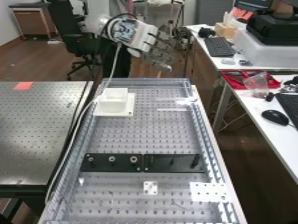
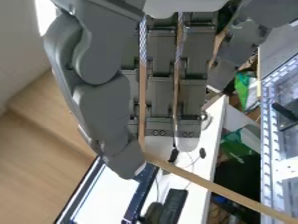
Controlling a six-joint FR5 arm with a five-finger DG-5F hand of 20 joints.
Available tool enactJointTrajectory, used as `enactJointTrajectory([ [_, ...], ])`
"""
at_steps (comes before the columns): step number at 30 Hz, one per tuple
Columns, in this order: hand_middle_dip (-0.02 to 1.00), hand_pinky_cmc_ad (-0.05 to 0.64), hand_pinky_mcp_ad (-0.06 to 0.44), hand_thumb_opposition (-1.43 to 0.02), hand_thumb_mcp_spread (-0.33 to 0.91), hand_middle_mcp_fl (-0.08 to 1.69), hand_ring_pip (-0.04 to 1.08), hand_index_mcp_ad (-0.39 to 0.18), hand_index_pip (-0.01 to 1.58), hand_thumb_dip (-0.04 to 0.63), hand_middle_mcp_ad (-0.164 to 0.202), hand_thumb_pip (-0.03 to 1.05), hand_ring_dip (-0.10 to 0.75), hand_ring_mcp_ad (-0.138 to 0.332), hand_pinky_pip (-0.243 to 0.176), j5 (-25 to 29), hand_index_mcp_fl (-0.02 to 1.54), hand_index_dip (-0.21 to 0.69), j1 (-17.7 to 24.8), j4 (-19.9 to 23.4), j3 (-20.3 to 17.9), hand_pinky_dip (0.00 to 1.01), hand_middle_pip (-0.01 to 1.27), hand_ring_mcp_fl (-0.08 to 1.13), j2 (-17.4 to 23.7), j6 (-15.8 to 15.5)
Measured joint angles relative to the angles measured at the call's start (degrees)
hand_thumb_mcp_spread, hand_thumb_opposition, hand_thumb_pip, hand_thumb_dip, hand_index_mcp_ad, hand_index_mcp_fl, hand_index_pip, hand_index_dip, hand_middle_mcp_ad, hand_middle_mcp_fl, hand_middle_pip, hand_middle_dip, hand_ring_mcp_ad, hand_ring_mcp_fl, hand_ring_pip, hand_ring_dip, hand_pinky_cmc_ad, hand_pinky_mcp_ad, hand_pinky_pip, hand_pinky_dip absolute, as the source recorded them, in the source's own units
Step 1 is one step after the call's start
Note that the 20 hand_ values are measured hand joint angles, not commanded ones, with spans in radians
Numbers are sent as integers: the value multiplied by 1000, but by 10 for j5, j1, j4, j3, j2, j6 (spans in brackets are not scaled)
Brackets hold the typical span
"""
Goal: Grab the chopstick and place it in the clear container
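The hand (image 1: 151,44) is raised beyond the bench's far end in the high view, left of the side desks. In the wrist view the hand (image 2: 106,105) has its thumb tip bent in against the finger ends. A thin pale wooden chopstick (image 2: 219,189) is pinched there and slants away from the thumb tip. Its pinched end is hidden behind the thumb. A pale, square, box-like container (image 1: 114,101) stands upright on a white plate at the bench's far left, apart from the hand; whether its walls are clear I cannot tell.
Black brackets (image 1: 144,162) cross the middle of the perforated bench (image 1: 146,137), and a raised clear rim (image 1: 146,82) runs along its far end. A white cable (image 1: 72,135) trails down the left side. Desks with a keyboard (image 1: 219,46), mouse (image 1: 275,117) and red tray (image 1: 241,80) stand right.
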Motion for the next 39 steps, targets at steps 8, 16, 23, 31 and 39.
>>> enactJointTrajectory([
  [8, 635, 485, 234, -1051, 672, 1140, 75, -70, 857, 260, 45, 497, 440, 24, 175, -38, 972, 61, 0, -4, -6, 176, 553, 1037, -4, 12],
  [16, 635, 483, 234, -1051, 672, 1140, 75, -70, 857, 260, 45, 497, 440, 24, 171, -67, 972, 61, -7, -55, 0, 176, 553, 1037, -16, 56],
  [23, 632, 483, 234, -1051, 672, 1140, 79, -70, 860, 260, 45, 497, 443, 24, 171, -85, 972, 61, -15, -88, 9, 176, 555, 1037, -36, 107],
  [31, 632, 480, 234, -1051, 672, 1140, 79, -70, 860, 260, 45, 497, 443, 24, 169, -115, 972, 63, -27, -109, 20, 176, 555, 1037, -54, 128],
  [39, 632, 483, 234, -1051, 672, 1140, 79, -70, 860, 260, 45, 497, 443, 24, 175, -140, 972, 61, -41, -132, 34, 176, 555, 1037, -72, 135],
])
